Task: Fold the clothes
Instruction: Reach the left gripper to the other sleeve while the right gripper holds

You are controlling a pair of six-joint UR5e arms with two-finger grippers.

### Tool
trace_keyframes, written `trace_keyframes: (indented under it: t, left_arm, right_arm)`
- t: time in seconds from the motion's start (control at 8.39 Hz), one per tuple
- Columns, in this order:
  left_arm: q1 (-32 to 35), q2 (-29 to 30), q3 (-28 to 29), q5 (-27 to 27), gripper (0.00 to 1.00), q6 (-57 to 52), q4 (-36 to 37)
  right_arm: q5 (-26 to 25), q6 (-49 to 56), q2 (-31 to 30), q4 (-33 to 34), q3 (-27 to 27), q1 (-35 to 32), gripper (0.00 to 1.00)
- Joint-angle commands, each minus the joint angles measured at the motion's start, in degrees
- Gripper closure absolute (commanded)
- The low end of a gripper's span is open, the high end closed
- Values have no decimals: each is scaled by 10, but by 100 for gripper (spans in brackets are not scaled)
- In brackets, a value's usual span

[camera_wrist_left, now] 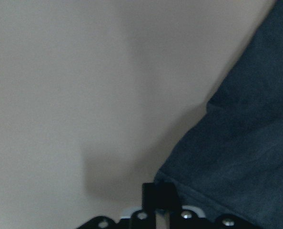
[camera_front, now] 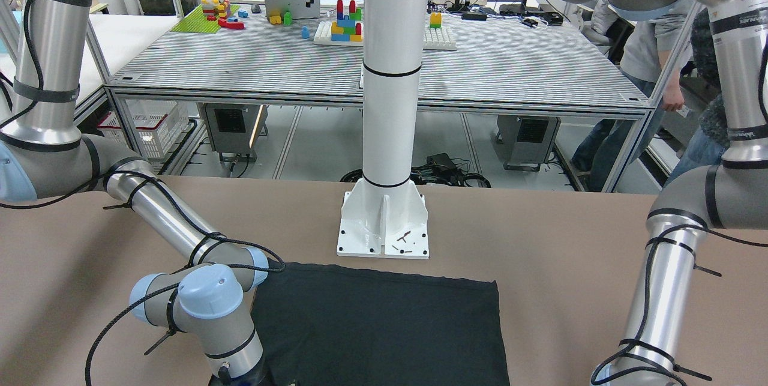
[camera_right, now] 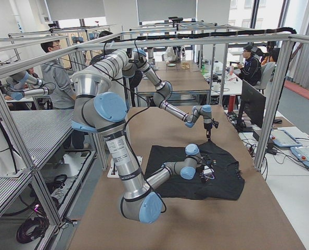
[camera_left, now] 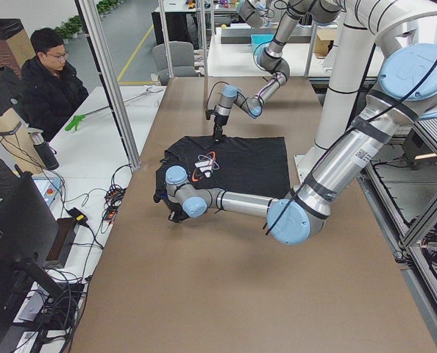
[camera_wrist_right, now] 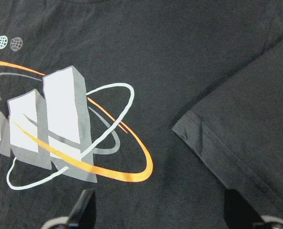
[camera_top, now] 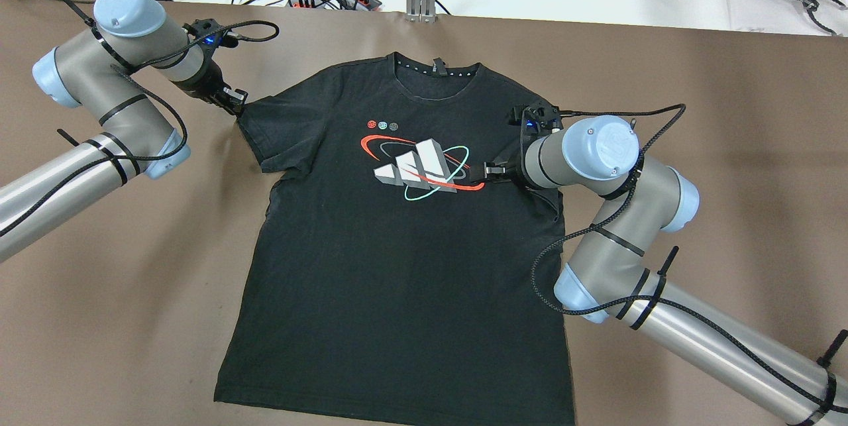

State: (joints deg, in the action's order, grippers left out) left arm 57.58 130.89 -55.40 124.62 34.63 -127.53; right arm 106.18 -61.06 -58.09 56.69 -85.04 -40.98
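Black T-shirt [camera_top: 397,260] lies flat on counter [camera_top: 695,148], collar far: left claw [camera_top: 233,103], grip unclear, at sleeve [camera_top: 271,128] tip left of chest print [camera_top: 414,167]; right claw [camera_top: 478,175] spread open, empty, just right of print.

Brown table [camera_front: 540,236] around white pillar [camera_front: 393,74]. Behind pillar: slatted metal table [camera_front: 528,68] with toy blocks [camera_front: 347,21], white basket [camera_front: 147,128] underneath, grey floor [camera_front: 324,146].

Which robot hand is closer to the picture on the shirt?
Right. The right gripper is at the edge of the logo on the T-shirt; the left gripper is away at a sleeve.
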Motion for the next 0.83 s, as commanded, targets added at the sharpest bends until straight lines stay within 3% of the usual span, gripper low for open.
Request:
trace_keyframes:
  t: [0.0,0.36,0.72]
  left_arm:
    - [-2,0,-2,1,100,0,0]
    - [-2,-5,-71,27,100,72,-1]
    - [-57,29,-127,-9,100,231,1]
  right_arm:
    - [0,-18,0,-1,-2,5,5]
    - [-1,-22,-14,0,-34,5,5]
    - [2,-21,-43,1,-74,5,5]
